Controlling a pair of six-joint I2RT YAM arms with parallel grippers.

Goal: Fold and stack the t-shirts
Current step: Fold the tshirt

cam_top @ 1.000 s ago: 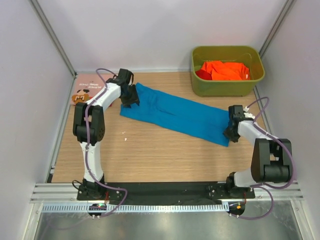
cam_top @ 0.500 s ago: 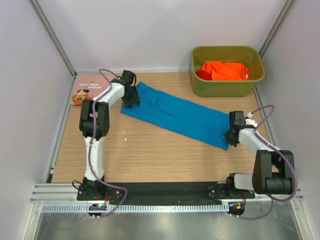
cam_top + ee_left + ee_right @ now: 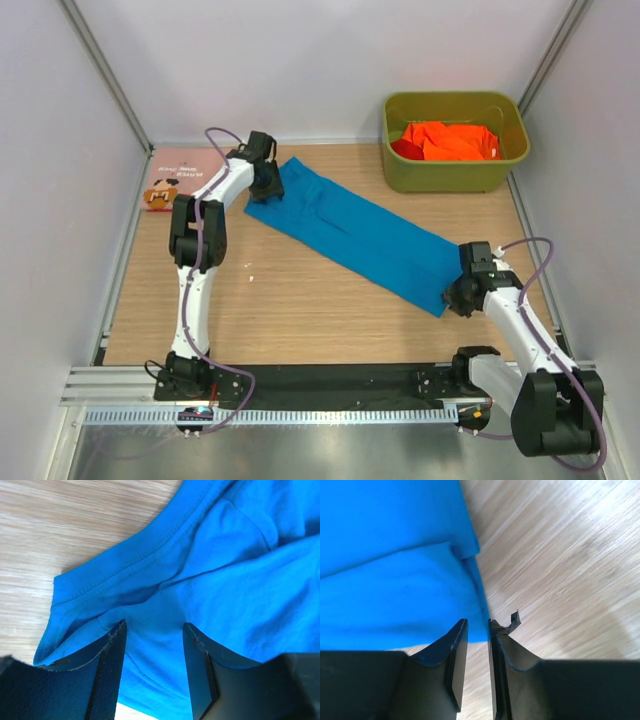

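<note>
A blue t-shirt (image 3: 350, 235) lies stretched in a long diagonal band across the wooden table (image 3: 300, 320), with a gripper at each end. At the far left corner, the left gripper (image 3: 268, 188) has its fingers (image 3: 112, 670) standing half apart with a bunched fold of the cloth between them; the gap is too wide for a pinch. At the near right end, the right gripper (image 3: 458, 298) has its jaws drawn almost together on the shirt's hem edge. A pink t-shirt (image 3: 172, 178) with a brown cartoon print lies flat in the far left corner (the left arm's upper link crosses in front of its right edge). Well apart, at the far right, an olive-green bin (image 3: 455, 178) holds a crumpled orange t-shirt (image 3: 455, 140) with a red t-shirt (image 3: 405, 150) just beside it.
</note>
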